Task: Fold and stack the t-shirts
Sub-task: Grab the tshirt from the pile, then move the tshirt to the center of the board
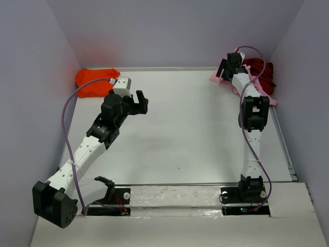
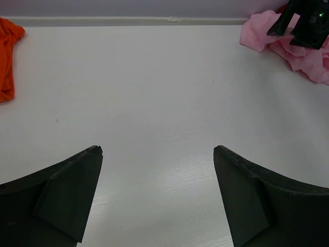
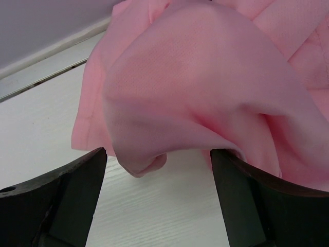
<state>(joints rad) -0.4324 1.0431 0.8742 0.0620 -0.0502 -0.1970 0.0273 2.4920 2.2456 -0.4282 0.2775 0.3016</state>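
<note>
Just ahead of my right fingers (image 3: 67, 200), dipping a little into the gap between them, hangs a rumpled lobe of the light pink t-shirt (image 3: 205, 87). The shirt is heaped at the far right corner of the surface (image 3: 41, 139), beside the wall. These fingers are spread wide and grasp nothing, and I see no cloth touching either one.

As I judge it, the step in hand is picking this shirt out of the heap so it can be drawn to the open middle and laid flat. To do it well I would push forward and down until the hanging fold sits well between the tips. Then I would clench near a hem or shoulder rather than on the bunched middle, or the shirt will come up as a wad.

The dark red t-shirt (image 1: 259, 69) lies close by the fingers, touching the pink one, so I want a shallow bite that leaves it behind.

My left fingers (image 2: 61, 195) are likewise released, hovering over bare surface with nothing between them. The bright orange t-shirt (image 2: 7, 56) lies far off to their left, so they are free to take a second corner.
</note>
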